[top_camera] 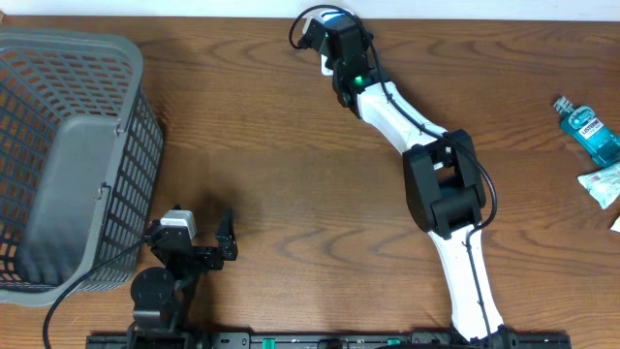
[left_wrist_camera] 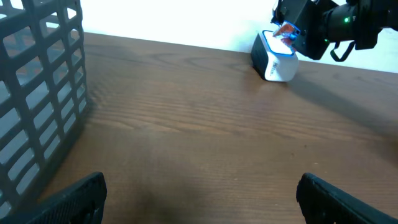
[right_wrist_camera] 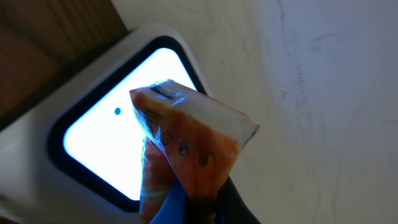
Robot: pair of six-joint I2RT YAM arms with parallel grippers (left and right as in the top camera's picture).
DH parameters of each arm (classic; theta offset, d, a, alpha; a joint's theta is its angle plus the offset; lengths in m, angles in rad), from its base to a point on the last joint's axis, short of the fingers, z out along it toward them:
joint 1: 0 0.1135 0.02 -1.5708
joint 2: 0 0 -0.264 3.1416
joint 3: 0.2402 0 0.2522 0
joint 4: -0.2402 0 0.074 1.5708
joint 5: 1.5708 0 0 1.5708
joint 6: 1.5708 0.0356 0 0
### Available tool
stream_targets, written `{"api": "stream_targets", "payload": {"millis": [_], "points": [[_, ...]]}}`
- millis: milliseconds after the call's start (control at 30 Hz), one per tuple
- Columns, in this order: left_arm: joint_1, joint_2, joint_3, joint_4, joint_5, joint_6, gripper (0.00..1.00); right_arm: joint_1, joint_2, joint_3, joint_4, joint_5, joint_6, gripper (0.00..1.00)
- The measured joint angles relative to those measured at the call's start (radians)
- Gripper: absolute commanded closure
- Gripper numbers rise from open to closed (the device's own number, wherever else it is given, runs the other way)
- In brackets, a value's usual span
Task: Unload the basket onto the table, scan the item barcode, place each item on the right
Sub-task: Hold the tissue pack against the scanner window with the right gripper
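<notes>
At the far edge of the table (top_camera: 271, 184), hard by the white wall (left_wrist_camera: 155, 18): right gripper (top_camera: 331, 34) clamped shut on a small orange packet (right_wrist_camera: 186, 143). Grips it by the lower end, with the clear-wrapped upper corner poking up free. Holds it tilted, directly in front of the lit window (right_wrist_camera: 99, 143) of the scanner (left_wrist_camera: 273, 59), very close to the glass; whether touching, cannot tell. In the right wrist view, covers the right part of the bright window, with a small blue dot (right_wrist_camera: 117, 111) on the glass just left of the packet. In the left wrist view, sits just above the scanner's slanted, blue-rimmed face, a red-orange spot against the dark gripper. Print on the wrapper too blurred to read.

Near the front edge, on the left: left gripper (left_wrist_camera: 200, 182) with fingers spread wide apart, only bare wood between them, well apart from packet and scanner. Just to its left, a grey plastic basket (top_camera: 145, 165) with latticed walls. Over at the right edge, well apart from both arms, a blue mouthwash bottle (top_camera: 589, 131) lying on the table, and just below it a pale wrapped pack (top_camera: 603, 182).
</notes>
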Motion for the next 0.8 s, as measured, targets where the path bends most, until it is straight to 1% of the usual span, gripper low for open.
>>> {"api": "stream_targets", "payload": {"millis": [200, 800], "points": [[0.0, 0.0, 0.0, 0.0, 0.0, 0.0, 0.02, -0.001, 0.002, 0.0, 0.027, 0.001, -0.011, 0.99], [0.0, 0.0, 0.0, 0.0, 0.0, 0.0, 0.02, 0.02, 0.002, 0.0, 0.027, 0.017, -0.033, 0.99]]}}
